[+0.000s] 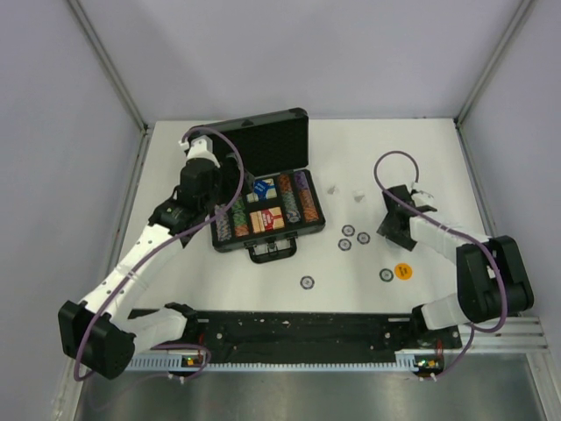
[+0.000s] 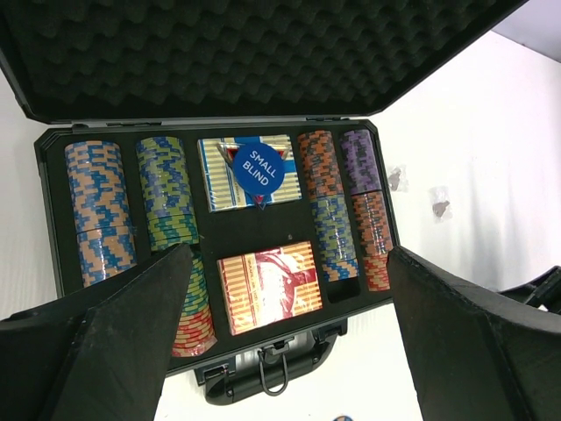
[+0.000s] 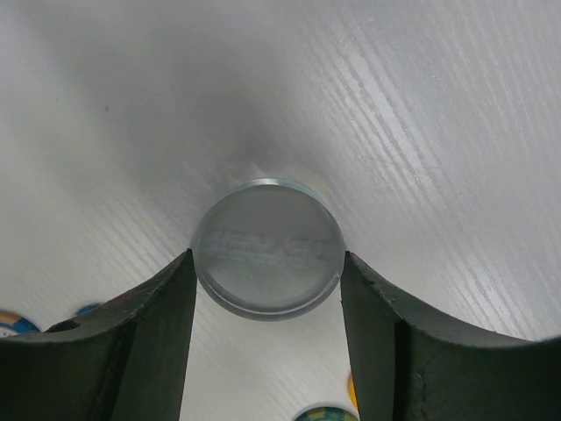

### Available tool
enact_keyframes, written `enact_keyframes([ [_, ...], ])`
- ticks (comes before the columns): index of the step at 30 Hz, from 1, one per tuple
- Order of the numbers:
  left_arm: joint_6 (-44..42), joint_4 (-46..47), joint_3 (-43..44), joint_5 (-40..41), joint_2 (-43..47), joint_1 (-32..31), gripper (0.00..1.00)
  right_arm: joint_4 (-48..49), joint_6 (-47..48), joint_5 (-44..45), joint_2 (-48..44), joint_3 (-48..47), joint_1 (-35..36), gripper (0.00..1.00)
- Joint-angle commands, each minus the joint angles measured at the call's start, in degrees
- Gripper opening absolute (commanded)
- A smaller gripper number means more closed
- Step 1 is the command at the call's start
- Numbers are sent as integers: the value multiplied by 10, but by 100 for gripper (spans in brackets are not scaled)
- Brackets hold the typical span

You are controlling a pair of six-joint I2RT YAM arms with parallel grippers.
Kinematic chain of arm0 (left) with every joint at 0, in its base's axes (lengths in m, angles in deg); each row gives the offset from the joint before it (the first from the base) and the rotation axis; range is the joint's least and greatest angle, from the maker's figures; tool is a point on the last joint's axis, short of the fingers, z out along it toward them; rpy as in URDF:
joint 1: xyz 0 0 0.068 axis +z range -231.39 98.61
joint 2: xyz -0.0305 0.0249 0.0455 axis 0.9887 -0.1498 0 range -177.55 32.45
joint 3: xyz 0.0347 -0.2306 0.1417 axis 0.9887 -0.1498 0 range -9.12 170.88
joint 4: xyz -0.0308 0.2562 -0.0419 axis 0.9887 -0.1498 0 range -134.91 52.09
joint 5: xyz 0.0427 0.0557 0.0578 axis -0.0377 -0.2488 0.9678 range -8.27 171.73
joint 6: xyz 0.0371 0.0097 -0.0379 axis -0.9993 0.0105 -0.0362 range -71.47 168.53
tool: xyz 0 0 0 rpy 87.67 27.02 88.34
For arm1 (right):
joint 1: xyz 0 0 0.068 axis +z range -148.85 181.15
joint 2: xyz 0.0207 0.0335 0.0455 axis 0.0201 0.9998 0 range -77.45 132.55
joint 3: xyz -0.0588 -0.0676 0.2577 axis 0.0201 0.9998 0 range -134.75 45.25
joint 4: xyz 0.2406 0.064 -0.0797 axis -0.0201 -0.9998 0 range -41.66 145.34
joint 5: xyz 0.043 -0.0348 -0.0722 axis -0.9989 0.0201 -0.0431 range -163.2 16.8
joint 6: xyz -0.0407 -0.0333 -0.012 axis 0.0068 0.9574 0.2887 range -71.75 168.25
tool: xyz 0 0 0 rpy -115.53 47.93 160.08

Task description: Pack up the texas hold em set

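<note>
Right end effector (image 3: 267,256) is pinching a whitish disc (image 3: 267,235), so pickup step I reckon; next haul it frame-left into the open briefcase (image 1: 267,140).

white table (image 1: 175,298) | pale grey walls (image 1: 53,114) | even light

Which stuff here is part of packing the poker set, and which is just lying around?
Job: case; chip rows; blue deck; red deck; blue disc; loose chips; orange disc; clear disc, held in the right jaws.
Lying about: two small clear packets, contents unclear; purple cables.
</note>
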Motion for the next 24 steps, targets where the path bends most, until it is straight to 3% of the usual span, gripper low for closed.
enact_keyframes([
  [1, -8, 33, -5, 14, 16, -1, 98, -2, 27, -9, -26, -35, 45, 44],
  [12, 10, 2, -11, 106, 44, -1, 98, 54, 92, -21, 2, -171, 223, 44],
  [24, 79, -96, -17, 285, 106, 0, 98, 140, 247, -72, 176, -342, 381, 45],
])
